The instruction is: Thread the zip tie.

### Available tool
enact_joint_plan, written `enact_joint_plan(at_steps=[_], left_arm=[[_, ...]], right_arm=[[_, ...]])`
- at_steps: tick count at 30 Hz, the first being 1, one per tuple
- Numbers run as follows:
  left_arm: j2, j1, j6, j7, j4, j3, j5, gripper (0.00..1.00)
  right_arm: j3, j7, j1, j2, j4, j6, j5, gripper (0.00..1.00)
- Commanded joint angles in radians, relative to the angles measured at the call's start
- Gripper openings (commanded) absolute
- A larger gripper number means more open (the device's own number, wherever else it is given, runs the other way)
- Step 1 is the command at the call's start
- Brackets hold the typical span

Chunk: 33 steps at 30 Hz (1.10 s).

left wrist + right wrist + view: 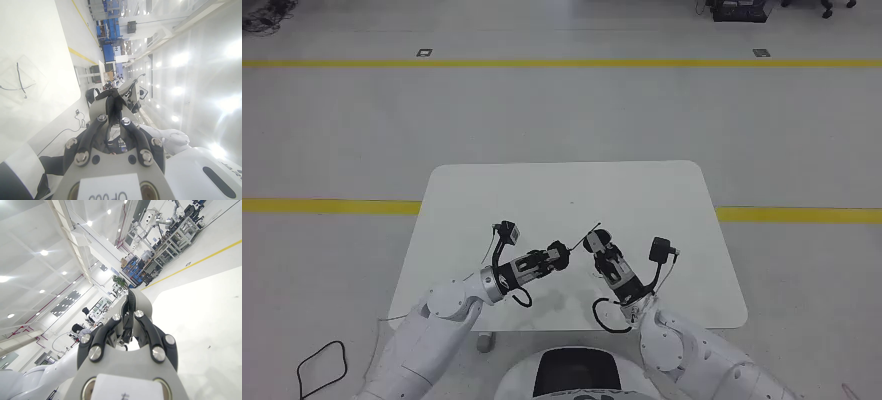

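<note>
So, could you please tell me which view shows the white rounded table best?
The top view: the white rounded table lies almost whole in frame. The left wrist view catches one rounded corner and an edge; the right wrist view, a corner and bare surface.

Left gripper [113, 94]: fingers [98, 108] pressed together, black zip tie [103, 95] pinched at the tips. Right gripper [124, 88] sits just beyond, tip to tip with it; can't tell its fingers from here. Off to the side, on the white table [37, 37]: clear tray [35, 73] with 2 crossed black ties [19, 77] lying in it.
</note>
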Motion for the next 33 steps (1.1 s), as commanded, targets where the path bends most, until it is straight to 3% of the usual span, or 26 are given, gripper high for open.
enact_joint_plan(at_steps=[1, 33], left_arm=[[0.0, 0.0, 0.0, 0.0, 0.0, 0.0, 0.0, 0.0], [0.0, 0.0, 0.0, 0.0, 0.0, 0.0, 0.0, 0.0]], right_arm=[[0.004, -0.001, -0.003, -0.002, -0.002, 0.0, -0.006, 0.0], [0.052, 0.05, -0.037, -0.019, 0.007, 0.0, -0.02, 0.0]])
